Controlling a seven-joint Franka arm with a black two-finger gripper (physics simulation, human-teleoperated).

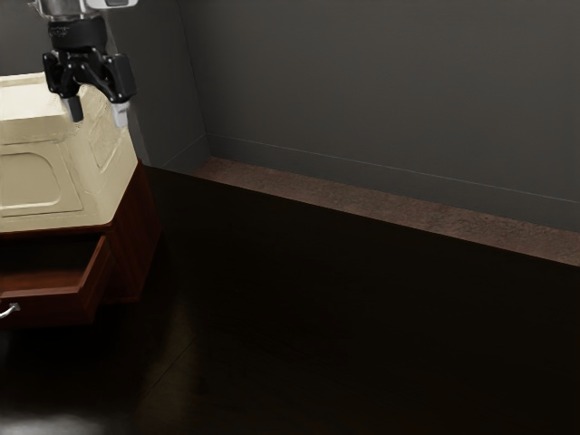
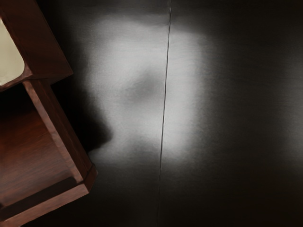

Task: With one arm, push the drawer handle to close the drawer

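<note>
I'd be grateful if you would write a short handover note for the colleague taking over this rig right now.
Gripper: open, holding nothing, raised above the table and not at the handle.
Drawer: pulled out of the dark red cabinet; its silver handle is at the exterior view's left edge. A cream container sits on top.
Done: drawer not yet closed.
Left: reach the handle and push the drawer shut.

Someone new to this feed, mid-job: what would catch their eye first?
Probably the pale cream box, bright against the dark room at the exterior view's left, sitting on the reddish-brown wooden cabinet. Next, the drawer standing open below it, with its silvery handle on the front. Then the black claw, open, up near the top of the exterior view's left side.
</note>
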